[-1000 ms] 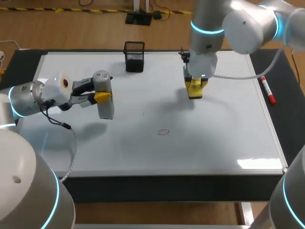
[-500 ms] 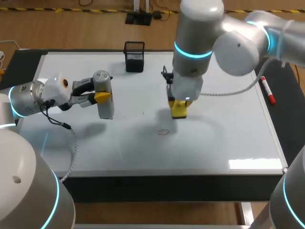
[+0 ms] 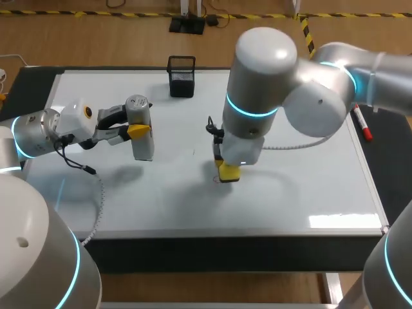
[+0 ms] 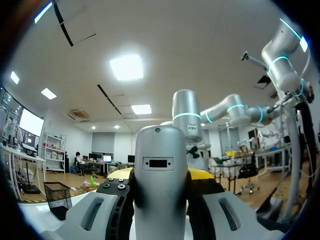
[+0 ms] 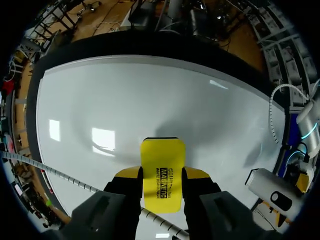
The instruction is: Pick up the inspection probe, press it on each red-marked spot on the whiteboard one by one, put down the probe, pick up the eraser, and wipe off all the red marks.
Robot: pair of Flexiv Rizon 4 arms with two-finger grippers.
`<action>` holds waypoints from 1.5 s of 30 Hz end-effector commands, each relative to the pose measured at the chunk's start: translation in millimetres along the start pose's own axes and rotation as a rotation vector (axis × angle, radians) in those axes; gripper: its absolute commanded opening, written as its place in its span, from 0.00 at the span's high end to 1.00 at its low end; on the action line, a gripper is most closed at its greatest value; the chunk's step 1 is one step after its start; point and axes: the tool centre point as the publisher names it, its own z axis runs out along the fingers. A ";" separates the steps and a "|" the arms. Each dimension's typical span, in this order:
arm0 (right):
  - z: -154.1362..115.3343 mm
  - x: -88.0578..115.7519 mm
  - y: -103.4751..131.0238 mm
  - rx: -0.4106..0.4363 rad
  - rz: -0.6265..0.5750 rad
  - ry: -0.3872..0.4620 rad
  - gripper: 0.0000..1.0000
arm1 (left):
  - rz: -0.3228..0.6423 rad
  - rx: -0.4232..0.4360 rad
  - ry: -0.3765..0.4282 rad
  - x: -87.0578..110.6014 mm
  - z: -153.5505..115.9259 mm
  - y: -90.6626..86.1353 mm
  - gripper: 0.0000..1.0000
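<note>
1. A dark table (image 3: 33,82) stands before me. A whiteboard (image 3: 302,174) lies flat on it and covers nearly all of its top.
2. A black mesh basket (image 3: 181,76) stands upright on the whiteboard near its far edge, left of the middle.
3. A marker (image 3: 361,122) with red ends lies on my right, along the whiteboard's right edge.

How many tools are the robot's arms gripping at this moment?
2. The grey probe is clamped in the left pincer, over the whiteboard's left side. The yellow eraser is clamped in the right pincer, near the whiteboard's middle.
</note>
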 end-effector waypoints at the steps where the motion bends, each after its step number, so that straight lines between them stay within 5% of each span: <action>1: 8.3 -9.3 -1.9 -0.021 -0.021 -0.008 1.00 | 0.002 -0.001 -0.001 0.5 0.5 -1.0 1.00; 24: 39.6 -54.7 -5.8 -0.090 -0.096 0.003 1.00 | 0.002 -0.001 -0.001 0.5 0.5 -1.0 1.00; 45: 46.0 -3.6 -2.7 -0.108 -0.027 0.053 1.00 | 0.002 -0.001 -0.001 0.5 0.5 -1.0 1.00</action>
